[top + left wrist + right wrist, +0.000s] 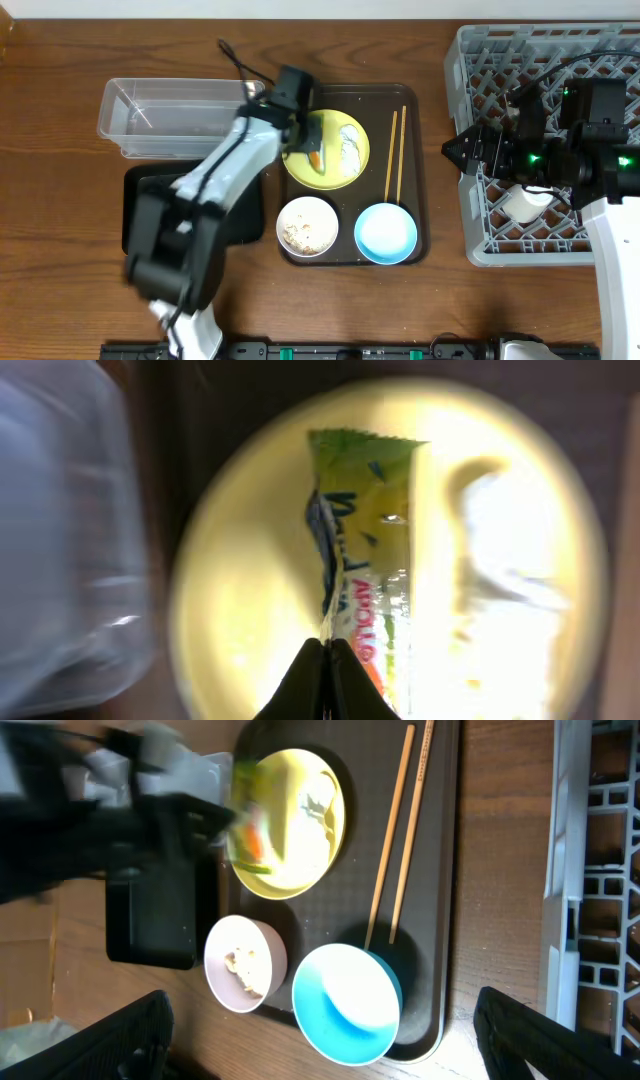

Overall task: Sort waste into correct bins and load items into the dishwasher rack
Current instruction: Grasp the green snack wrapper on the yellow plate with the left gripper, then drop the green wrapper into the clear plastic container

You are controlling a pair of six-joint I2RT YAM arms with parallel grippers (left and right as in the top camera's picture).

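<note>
Green with orange print, the snack wrapper (365, 560) stands over the yellow plate (240, 610). The left gripper (326, 652) is pinched together on the wrapper's lower edge. The left wrist view is soft and overexposed, so I cannot tell whether the wrapper still touches the plate. Crumpled white tissue (350, 146) lies on the plate's right half and is bleached almost to nothing in that close view. The clear tub (170, 115) is only a pale smear at the left edge there.

From overhead, the left arm (200, 200) covers most of the black tray (138, 205), leaving just its left side and corners in view. The brown serving tray (420, 120) holds the plate and the wooden chopsticks (396, 155), which lie side by side. It also holds the white bowl (307, 225) with beige food scraps (298, 233) and the light blue bowl (385, 232).

The dishwasher rack (480, 60) sits on the worktop (60, 80) at the right, cut off by the frame edge. The right arm (600, 170) hides much of its floor. A small white cup (522, 207) inside the rack is half covered by that arm. The right gripper (455, 150) hovers at the rack's left wall. Its fingers (120, 1035) are spread wide at the bottom corners of the right wrist view, with nothing between them.
</note>
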